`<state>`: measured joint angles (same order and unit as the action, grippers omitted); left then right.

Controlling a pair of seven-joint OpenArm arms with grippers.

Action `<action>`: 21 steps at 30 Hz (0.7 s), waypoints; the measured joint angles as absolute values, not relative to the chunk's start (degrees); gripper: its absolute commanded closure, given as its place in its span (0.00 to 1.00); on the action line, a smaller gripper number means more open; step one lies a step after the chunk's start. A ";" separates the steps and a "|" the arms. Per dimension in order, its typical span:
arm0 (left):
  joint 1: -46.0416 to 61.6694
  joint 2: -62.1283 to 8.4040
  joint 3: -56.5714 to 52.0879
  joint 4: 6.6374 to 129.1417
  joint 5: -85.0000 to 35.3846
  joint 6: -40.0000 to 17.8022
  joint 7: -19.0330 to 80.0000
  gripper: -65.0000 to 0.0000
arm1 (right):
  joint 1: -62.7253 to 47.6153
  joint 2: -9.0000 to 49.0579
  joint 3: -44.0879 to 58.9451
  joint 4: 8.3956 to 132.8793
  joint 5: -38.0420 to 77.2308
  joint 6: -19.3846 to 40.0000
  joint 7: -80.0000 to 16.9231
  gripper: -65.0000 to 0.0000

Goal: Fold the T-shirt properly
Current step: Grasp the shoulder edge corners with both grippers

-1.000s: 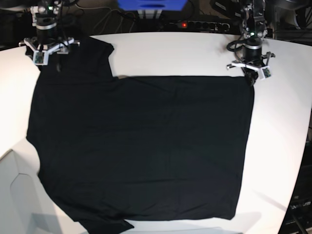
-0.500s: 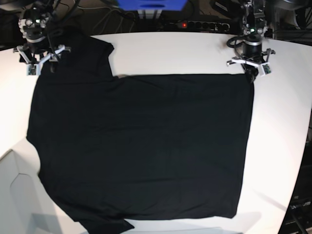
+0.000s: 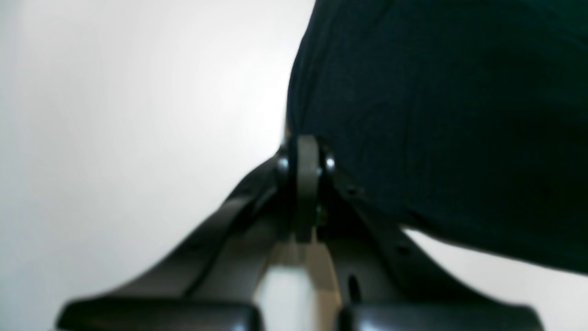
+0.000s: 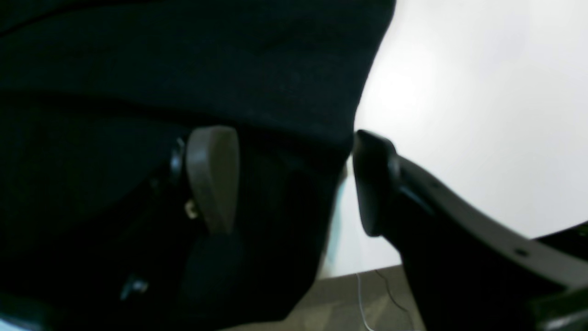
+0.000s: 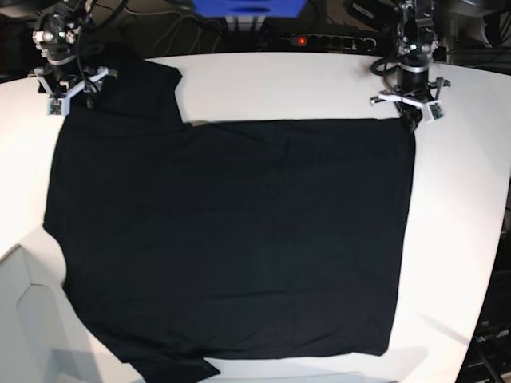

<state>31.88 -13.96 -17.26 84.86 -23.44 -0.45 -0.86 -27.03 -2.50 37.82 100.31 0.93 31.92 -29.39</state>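
The T-shirt (image 5: pixel 231 239), black and plain on the side facing up, lies spread flat on the white desk (image 5: pixel 319 88) and covers most of its middle, reaching from near the far edge to the near edge. One short sleeve points toward the far left corner of the desk, and a second sleeve tip shows at the near edge, lower left. The hem runs straight along the right side, well short of the desk's right edge. The left gripper (image 5: pixel 412 118) sits at the far right corner of the cloth; in the left wrist view its fingers (image 3: pixel 307 184) are pressed together with the shirt edge right at the tips, apparently pinching that corner, though the blur leaves the actual hold unclear. The right gripper (image 5: pixel 70 94) stands at the far left sleeve. In the right wrist view its fingers (image 4: pixel 213 174) are spread wide apart, one pad over dark cloth and the other beside the cloth edge over bare desk, with fabric lying between them, not clamped.
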 measured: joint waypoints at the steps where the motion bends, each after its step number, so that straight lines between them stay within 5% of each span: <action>1: 31.88 -13.93 -17.26 84.86 -23.42 -0.45 -0.86 1.00 | -27.00 -2.17 37.76 100.18 0.95 31.92 -29.39 0.44; 8: 32.40 -13.78 -19.42 84.82 -23.44 -0.75 -0.27 1.00 | -26.20 -1.76 38.19 97.67 2.24 38.96 -27.77 1.00; 21: 34.00 -13.63 -20.05 89.38 -23.44 -0.16 1.65 1.00 | -26.61 -2.57 38.09 107.11 -0.36 39.22 -31.48 1.00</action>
<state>34.00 -13.63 -20.05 89.38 -23.44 -0.16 1.65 -26.61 -2.57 38.09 107.11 -0.36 39.22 -31.48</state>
